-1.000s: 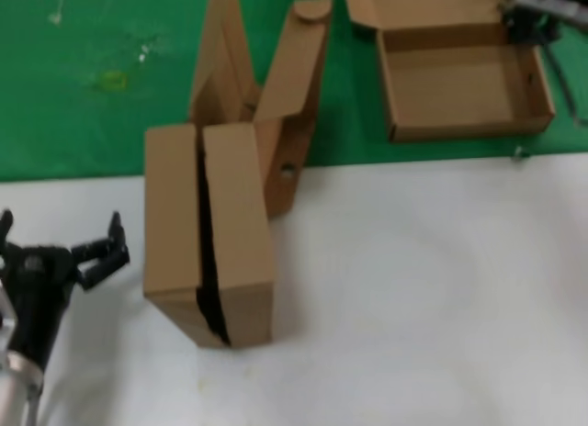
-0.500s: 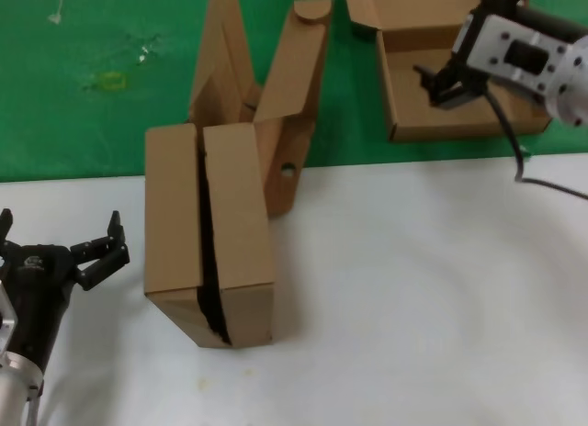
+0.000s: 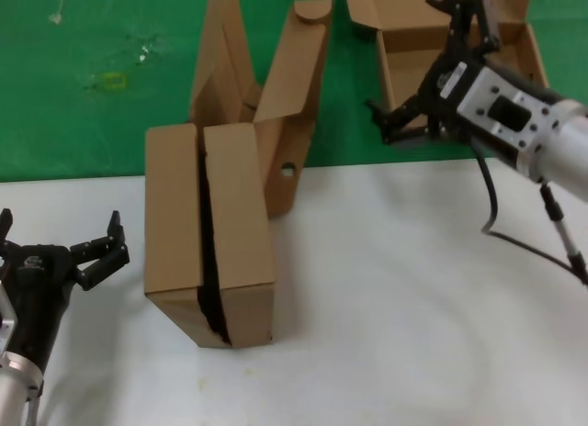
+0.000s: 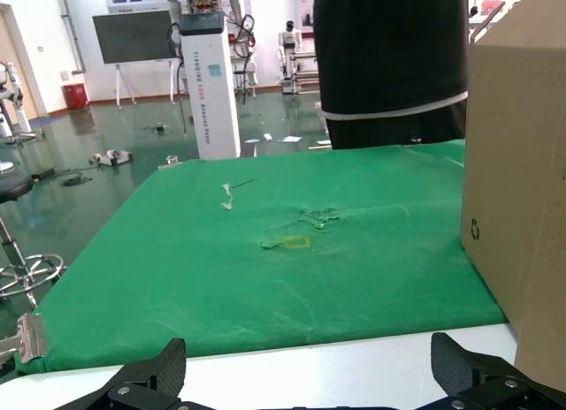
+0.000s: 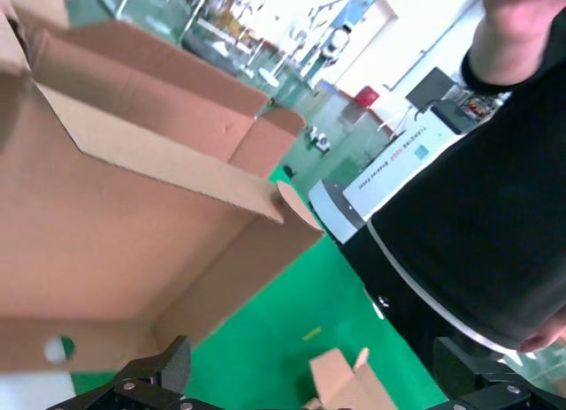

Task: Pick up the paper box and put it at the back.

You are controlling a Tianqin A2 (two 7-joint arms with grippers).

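Nearest the robot, at about 8 o'clock on the white tabletop (image 3: 413, 297), the left gripper (image 3: 60, 247) waits with its black fingers spread apart and nothing between them. Just past it, at 10 o'clock, two identical brown boxes (image 3: 209, 247) stand paired together, a dark slit between them; one of them carries a small printed recycling mark, seen from the left wrist. Leaning against their far side, across the edge where white table meets green cloth (image 3: 92, 123), is an upright opened carton (image 3: 276, 114) with a rounded tuck flap and a small round hole. At 2 o'clock the right gripper (image 3: 418, 72) hovers with its fingers wide apart, empty, over the near left corner of the paper box (image 3: 459, 50), which lies open on the green cloth at the back. Beyond the table, the left wrist view shows a person in black (image 4: 389, 56), a white pillar with unreadable lettering (image 4: 210, 83), and a glossy green floor.
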